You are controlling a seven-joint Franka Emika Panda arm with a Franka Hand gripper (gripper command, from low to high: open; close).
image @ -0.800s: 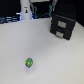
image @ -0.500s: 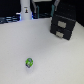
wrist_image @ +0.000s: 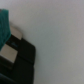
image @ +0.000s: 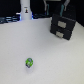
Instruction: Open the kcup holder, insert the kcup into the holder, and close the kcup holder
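Observation:
The kcup holder (image: pixel 63 27) is a black box with two stacked front panels, standing shut on the white table at the exterior view's upper right. Part of it shows in the wrist view (wrist_image: pixel 19 61). The kcup (image: pixel 29 63) is a tiny green pod with blue and white marks, lying alone on the table near the front, far from the holder. My gripper (image: pixel 56 9) is a dark blurred shape just above and behind the holder. Its fingers cannot be made out.
The white cylindrical robot base (image: pixel 25 11) stands at the back on the exterior view's left. A dark strip (image: pixel 7 20) runs along the table's back edge. A teal object (wrist_image: pixel 4 26) shows at the wrist view's edge beside the holder.

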